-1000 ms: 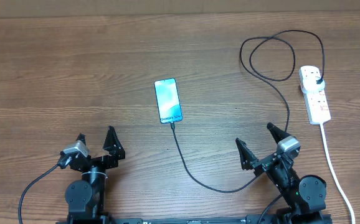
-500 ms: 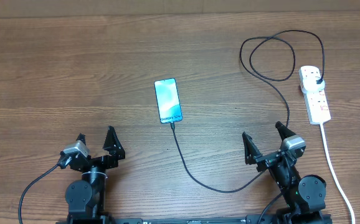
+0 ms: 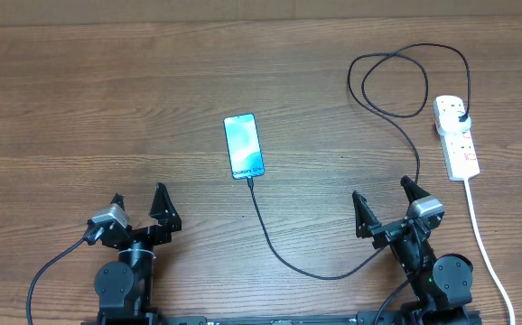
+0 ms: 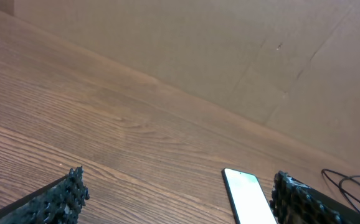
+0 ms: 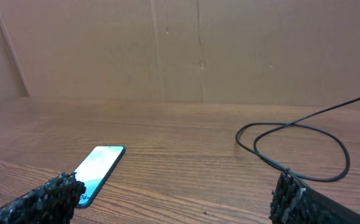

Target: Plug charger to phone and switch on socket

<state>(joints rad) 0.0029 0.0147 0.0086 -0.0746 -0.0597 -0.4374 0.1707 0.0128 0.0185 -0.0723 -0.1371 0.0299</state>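
The phone (image 3: 244, 146) lies screen-up mid-table, its blue screen lit. The charger (image 3: 279, 251), a thin black cable, runs from the phone's near edge, curves toward my right arm, loops at the far right and ends in a black plug (image 3: 461, 116) seated in the white socket (image 3: 457, 137). I cannot tell whether its tip is seated in the phone. My left gripper (image 3: 137, 197) is open and empty, near and left of the phone (image 4: 248, 196). My right gripper (image 3: 383, 191) is open and empty beside the cable, with the phone (image 5: 99, 167) and the cable loop (image 5: 298, 149) ahead.
The socket's white cord (image 3: 484, 236) runs toward the near edge, right of my right arm. A cardboard wall (image 5: 198, 50) stands behind the table's far edge. Bare wood tabletop (image 3: 107, 99) stretches left of the phone.
My right gripper has shifted a little to the right and turned slightly, staying open. The left arm, phone, cable and socket have not moved.
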